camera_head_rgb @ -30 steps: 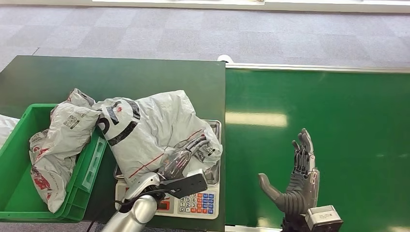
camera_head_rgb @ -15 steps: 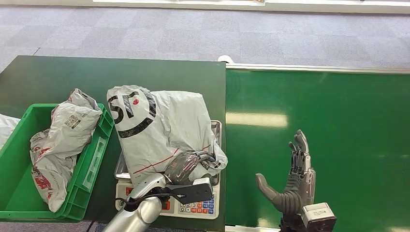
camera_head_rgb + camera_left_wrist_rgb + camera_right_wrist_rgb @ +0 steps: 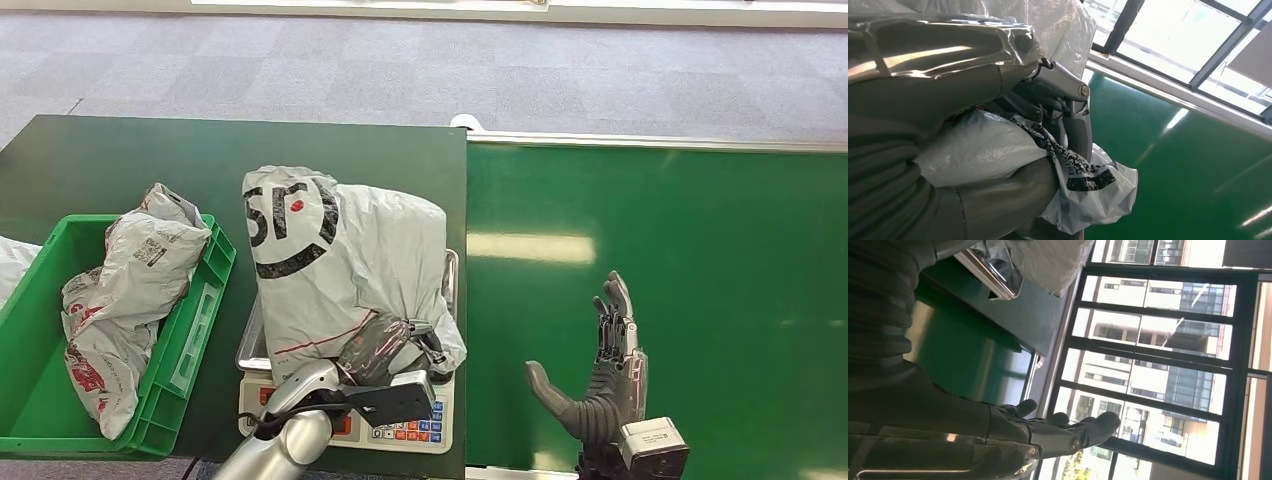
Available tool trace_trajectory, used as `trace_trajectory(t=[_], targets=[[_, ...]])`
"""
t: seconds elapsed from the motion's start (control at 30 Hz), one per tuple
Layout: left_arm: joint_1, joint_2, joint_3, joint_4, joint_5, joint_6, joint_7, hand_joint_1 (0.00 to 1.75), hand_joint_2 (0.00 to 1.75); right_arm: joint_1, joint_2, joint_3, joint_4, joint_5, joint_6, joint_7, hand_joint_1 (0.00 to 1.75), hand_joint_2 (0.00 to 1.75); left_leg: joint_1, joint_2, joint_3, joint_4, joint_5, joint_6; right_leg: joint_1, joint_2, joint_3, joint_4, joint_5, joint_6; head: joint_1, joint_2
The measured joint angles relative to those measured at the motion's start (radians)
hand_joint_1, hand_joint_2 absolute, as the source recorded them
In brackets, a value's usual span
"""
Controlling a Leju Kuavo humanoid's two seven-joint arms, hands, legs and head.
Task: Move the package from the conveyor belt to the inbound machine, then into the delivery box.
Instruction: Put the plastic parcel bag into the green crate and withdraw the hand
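Head view, package: the grey plastic mailer bag with a black logo [image 3: 340,265] lies on the steel-topped weighing scale with a coloured keypad [image 3: 410,420], on the dark green worktop [image 3: 150,165].
Head view, left hand: the left hand [image 3: 385,345] grips the bag's near corner.
Head view, right hand: the right hand [image 3: 605,385] hovers above the bright green conveyor belt [image 3: 700,250], fingers spread, holding nothing.
Head view, box: the green plastic crate [image 3: 30,400] beside the scale holds another grey bag [image 3: 120,300].
Left wrist view: fingers [image 3: 1073,130] pinch the crumpled bag corner [image 3: 1088,185].
Right wrist view: fingers [image 3: 1068,427] extended, empty.
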Motion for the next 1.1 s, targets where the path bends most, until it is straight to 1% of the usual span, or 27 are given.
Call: trace_trajectory(t=[0.1, 0.27, 0.37, 0.47, 0.67, 0.8, 1.0, 1.1], targets=[[0.009, 0.002, 0.001, -0.014, 0.023, 0.012, -0.016, 1.47, 1.75, 0.0, 0.0, 0.0, 0.0, 0.0, 0.002, 0.001, 0.0, 1.75, 0.0, 0.0, 0.0, 0.0, 0.0, 0.0, 0.0, 0.0, 0.0, 0.0, 0.0, 0.0, 0.0, 0.0], [0.046, 0.006, 0.019, -0.095, 0.146, 0.073, -0.101, 1.52, 1.75, 0.001, 0.0, -0.002, 0.0, 0.0, 0.003, 0.006, 0.0, 1.75, 0.0, 0.0, -0.001, 0.0, 0.0, 0.0, 0.0, 0.0, -0.001, 0.0, 0.0, 0.0, 0.0, 0.0], [0.063, 0.011, 0.036, -0.153, 0.181, 0.108, -0.126, 1.64, 1.75, 0.001, 0.0, -0.003, 0.0, 0.0, 0.001, 0.007, 0.0, 1.75, 0.0, 0.0, -0.001, 0.0, 0.0, 0.0, 0.0, 0.0, -0.001, 0.0, 0.0, 0.0, 0.0, 0.0], [0.082, 0.016, 0.051, -0.21, 0.171, 0.183, -0.146, 1.69, 1.75, 0.003, 0.0, -0.005, 0.001, -0.002, -0.004, 0.009, 0.0, 1.75, 0.0, 0.0, -0.001, 0.0, 0.0, 0.0, 0.0, 0.0, -0.001, 0.0, 0.0, 0.0, 0.0, 0.0], [0.127, 0.031, 0.086, -0.345, 0.171, 0.303, -0.19, 1.64, 1.75, 0.008, 0.0, -0.008, 0.003, -0.006, -0.014, 0.014, 0.0, 1.75, 0.0, 0.0, -0.001, 0.0, 0.0, 0.0, 0.0, 0.0, -0.001, 0.0, 0.0, 0.0, 0.0, 0.0], [0.152, 0.04, 0.105, -0.42, 0.191, 0.344, -0.212, 1.62, 1.75, 0.008, 0.003, -0.009, 0.006, -0.007, -0.017, 0.016, 0.0, 1.75, 0.0, 0.0, -0.001, 0.0, 0.0, 0.0, 0.0, 0.0, -0.002, 0.0, 0.0, 0.0, 0.0, 0.0], [0.184, 0.046, 0.119, -0.488, 0.21, 0.385, -0.242, 1.66, 1.75, 0.009, 0.007, -0.012, 0.01, -0.007, -0.019, 0.016, 0.0, 1.75, 0.0, 0.0, -0.001, 0.0, 0.0, 0.0, 0.0, 0.0, -0.001, 0.0, 0.0, 0.0, 0.0, 0.0], [0.207, 0.047, 0.13, -0.531, 0.256, 0.46, -0.296, 1.68, 1.75, 0.01, 0.007, -0.012, 0.016, -0.007, -0.023, 0.017, 0.0, 1.75, 0.0, 0.0, -0.001, 0.0, 0.0, 0.0, 0.0, 0.0, -0.002, 0.0, 0.0, 0.0, 0.0, 0.0]])
